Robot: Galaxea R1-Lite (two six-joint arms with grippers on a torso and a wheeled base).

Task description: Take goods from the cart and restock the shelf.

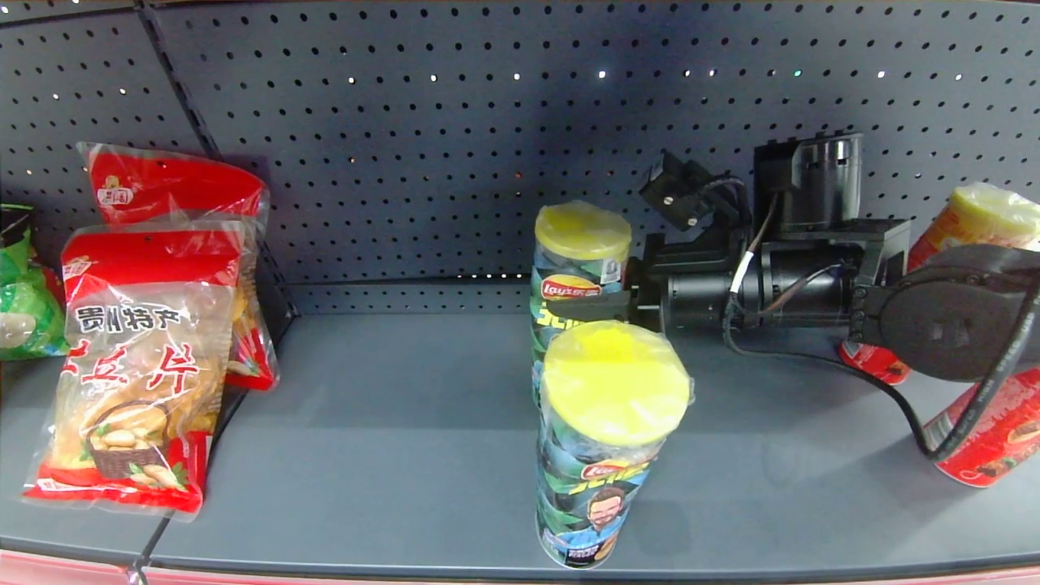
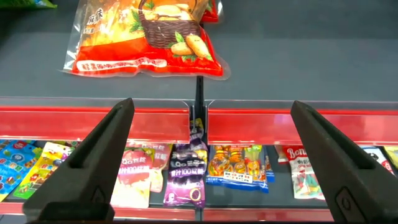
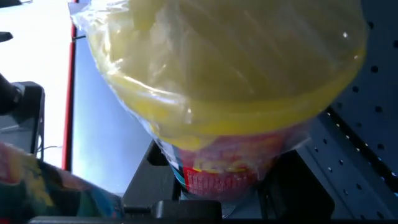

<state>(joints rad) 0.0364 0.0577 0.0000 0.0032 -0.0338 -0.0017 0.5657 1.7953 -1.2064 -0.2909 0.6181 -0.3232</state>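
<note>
Two tall chip cans with yellow lids stand in the middle of the grey shelf (image 1: 390, 439) in the head view. The front can (image 1: 605, 455) stands free near the shelf's front edge. Behind it is the rear can (image 1: 578, 260), and my right gripper (image 1: 587, 306) reaches in from the right and is shut on its upper part. The front can hides the rear can's base. The right wrist view shows the held can (image 3: 236, 81) close up, lid and red label. My left gripper (image 2: 211, 106) hangs open and holds nothing, in front of the shelf's red front rail (image 2: 273, 124).
Bags of potato slices (image 1: 134, 366) lean at the shelf's left, one of them (image 2: 146, 34) just behind the rail, with a green bag (image 1: 20, 301) beyond. Red cans (image 1: 987, 431) stand at the right, behind my right arm. A lower shelf holds candy packets (image 2: 186, 177). A pegboard wall (image 1: 455, 146) closes the back.
</note>
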